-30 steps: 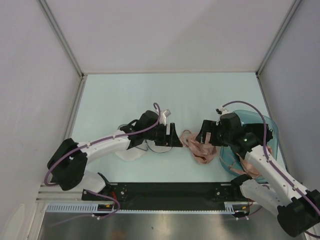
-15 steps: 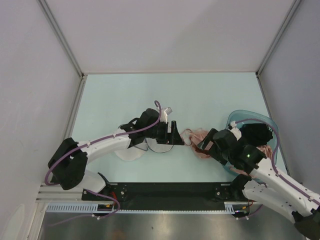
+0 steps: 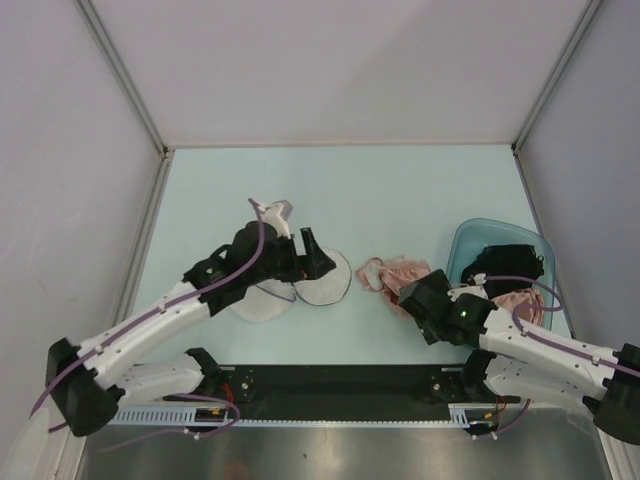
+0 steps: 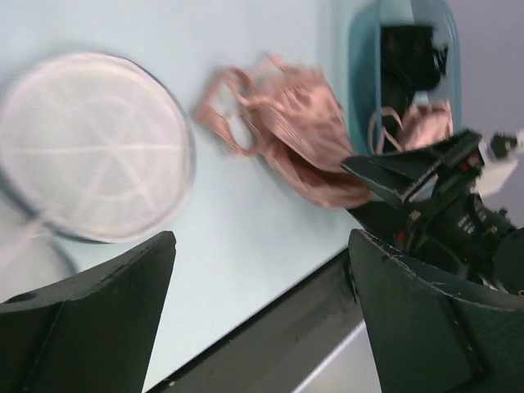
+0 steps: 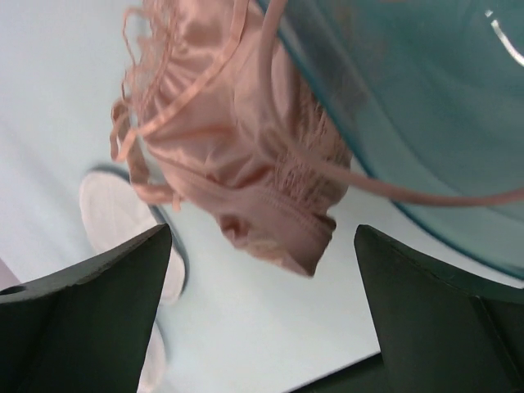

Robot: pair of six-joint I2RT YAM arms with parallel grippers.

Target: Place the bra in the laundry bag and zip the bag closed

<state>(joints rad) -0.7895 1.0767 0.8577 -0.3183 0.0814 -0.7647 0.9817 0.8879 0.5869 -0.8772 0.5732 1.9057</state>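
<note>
Right wrist: open end effector (image 5: 262,237) over bra (image 5: 229,147)

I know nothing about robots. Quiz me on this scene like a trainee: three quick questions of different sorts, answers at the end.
1. True or false: the bra is already inside the laundry bag.
2. Where is the black garment? A: in the teal basin. B: under the bra. C: inside the laundry bag.
3. Fill in: the left gripper and right gripper are both ____, holding nothing.

Key: 1 false; 2 A; 3 open.
</note>
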